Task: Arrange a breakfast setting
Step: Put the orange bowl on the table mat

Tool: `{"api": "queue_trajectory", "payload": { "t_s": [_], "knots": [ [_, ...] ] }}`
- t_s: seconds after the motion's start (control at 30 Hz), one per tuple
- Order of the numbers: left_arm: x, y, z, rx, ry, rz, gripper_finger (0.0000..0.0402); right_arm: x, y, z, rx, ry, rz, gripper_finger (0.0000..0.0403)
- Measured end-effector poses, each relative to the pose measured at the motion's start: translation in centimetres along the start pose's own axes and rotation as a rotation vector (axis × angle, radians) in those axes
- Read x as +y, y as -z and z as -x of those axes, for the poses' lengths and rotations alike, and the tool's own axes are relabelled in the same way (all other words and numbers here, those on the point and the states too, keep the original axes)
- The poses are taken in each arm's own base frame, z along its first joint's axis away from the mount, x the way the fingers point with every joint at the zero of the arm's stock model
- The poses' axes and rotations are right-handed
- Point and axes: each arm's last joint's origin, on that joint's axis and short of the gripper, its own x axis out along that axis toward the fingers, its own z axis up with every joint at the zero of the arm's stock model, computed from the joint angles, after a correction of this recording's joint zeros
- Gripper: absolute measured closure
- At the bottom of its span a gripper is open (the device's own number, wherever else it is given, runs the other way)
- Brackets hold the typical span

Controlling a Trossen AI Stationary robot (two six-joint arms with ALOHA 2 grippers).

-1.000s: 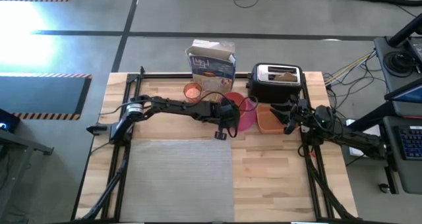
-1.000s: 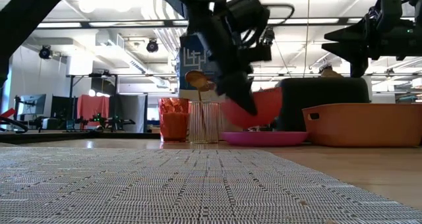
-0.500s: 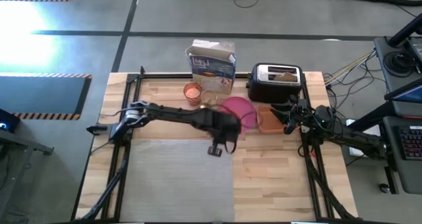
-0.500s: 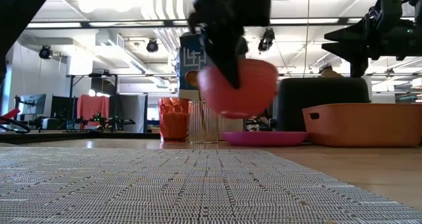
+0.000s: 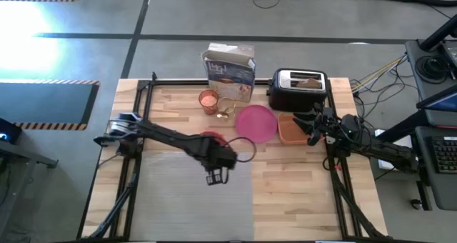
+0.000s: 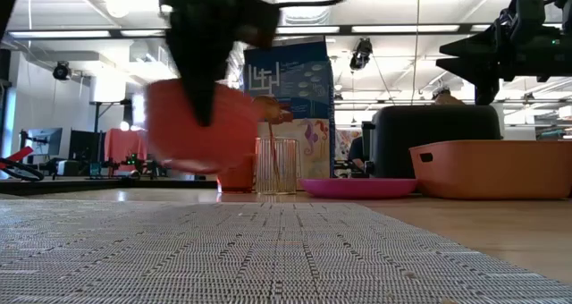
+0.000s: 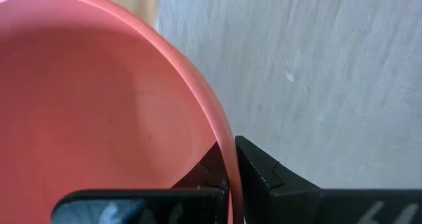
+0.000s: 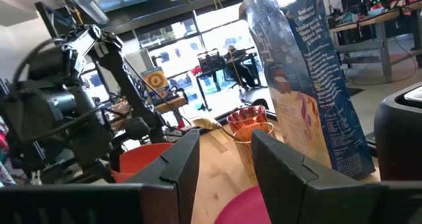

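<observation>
My left gripper (image 7: 229, 161) is shut on the orange bowl (image 7: 99, 105) and holds it in the air over the far part of the grey woven placemat (image 5: 189, 193); the bowl also shows in the high view (image 5: 211, 137) and the low view (image 6: 201, 125). The pink plate (image 5: 255, 121) lies on the wood right of the placemat's far corner. The small orange cup (image 5: 208, 100) and the clear glass (image 5: 226, 109) with the gold spoon (image 6: 271, 109) stand behind it. Toast (image 5: 308, 81) sticks out of the toaster. My right gripper (image 8: 224, 165) is open and empty over the orange tray. No apple shows. My left gripper pinches the bowl's rim (image 7: 225, 145) with one finger inside the bowl and one outside. The fingers come from above. The bowl hangs clear of the placemat, roughly upright with its opening up.
A cereal box (image 5: 230, 70) stands at the far edge, the black-and-silver toaster (image 5: 298, 89) to its right, and the orange tray (image 5: 291, 129) in front of the toaster. The near half of the placemat and the wood to its right are bare.
My left gripper has carried the bowl from above the pink plate toward the table's left and near edges, out over the placemat. The bowl has stayed lifted and gone from tilted to nearly upright. The plate now lies uncovered.
</observation>
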Motion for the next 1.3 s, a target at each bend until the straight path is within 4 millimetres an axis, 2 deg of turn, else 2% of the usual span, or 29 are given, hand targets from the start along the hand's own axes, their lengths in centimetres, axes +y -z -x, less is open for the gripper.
{"api": "queue_trajectory", "payload": {
  "t_s": [0.1,0.23,0.43,0.67,0.9,1.1,1.3],
  "knots": [
    [0.4,2.0,-0.1,-0.028,0.053,0.057,0.0401,0.0,0.0,0.0,0.0,0.0,0.0,0.0275],
    [0.9,3.0,-0.9,-0.133,0.106,-0.022,0.0402,0.0,0.0,0.0,-0.001,0.0,0.0,0.0275],
    [1.0,2.9,-2.2,-0.159,0.199,-0.305,0.0402,0.0,0.0,0.0,0.0,0.0,0.0,0.0275],
    [1.0,2.0,-1.2,-0.152,0.191,-0.298,0.0402,0.0,0.0,0.0,0.0,0.0,0.0,0.0275],
    [0.7,1.6,-0.5,-0.155,0.205,-0.187,0.0402,0.0,0.0,0.0,0.0,0.0,0.0,0.0275],
    [-0.9,3.0,-0.4,-0.098,0.211,-0.109,0.0402,0.0,0.0,0.0,0.0,0.0,0.0,0.0275],
    [-4.0,5.9,0.0,-0.011,0.2,-0.082,0.0401,0.0,0.0,0.0,0.0,0.0,0.0,0.0275]
  ]
}}
